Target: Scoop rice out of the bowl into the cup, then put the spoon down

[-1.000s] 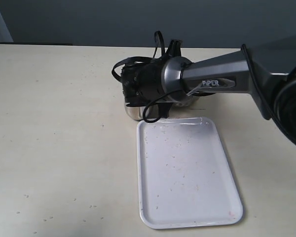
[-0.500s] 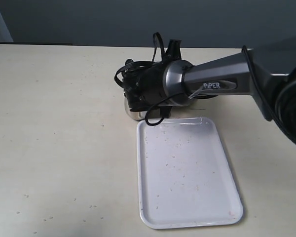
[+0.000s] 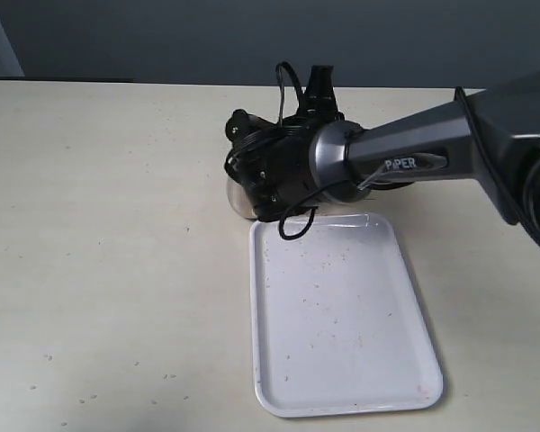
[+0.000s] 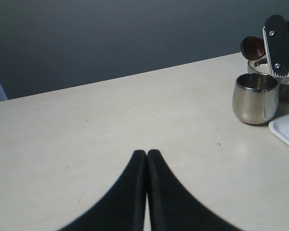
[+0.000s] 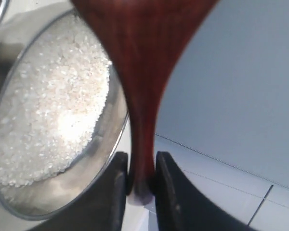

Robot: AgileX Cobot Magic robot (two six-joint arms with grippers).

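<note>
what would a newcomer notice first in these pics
The big grey right arm stretches in over the table, ending just beyond a white tray. Close up, its claw pinches a dark wooden spoon next to a steel bowl of white rice. A shiny cup stands by the bowl.

Rice (image 5: 53, 110) lies in the bowl (image 5: 106, 144), apparently beside the cup (image 4: 256, 98).

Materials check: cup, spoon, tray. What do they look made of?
small barrel-shaped silver cup: likely polished steel, mirror-like reflections.
long dark reddish-brown spoon: probably varnished wood, glossy and faintly streaked.
white rectangular tray: looks like smooth plastic, can't confirm.
</note>
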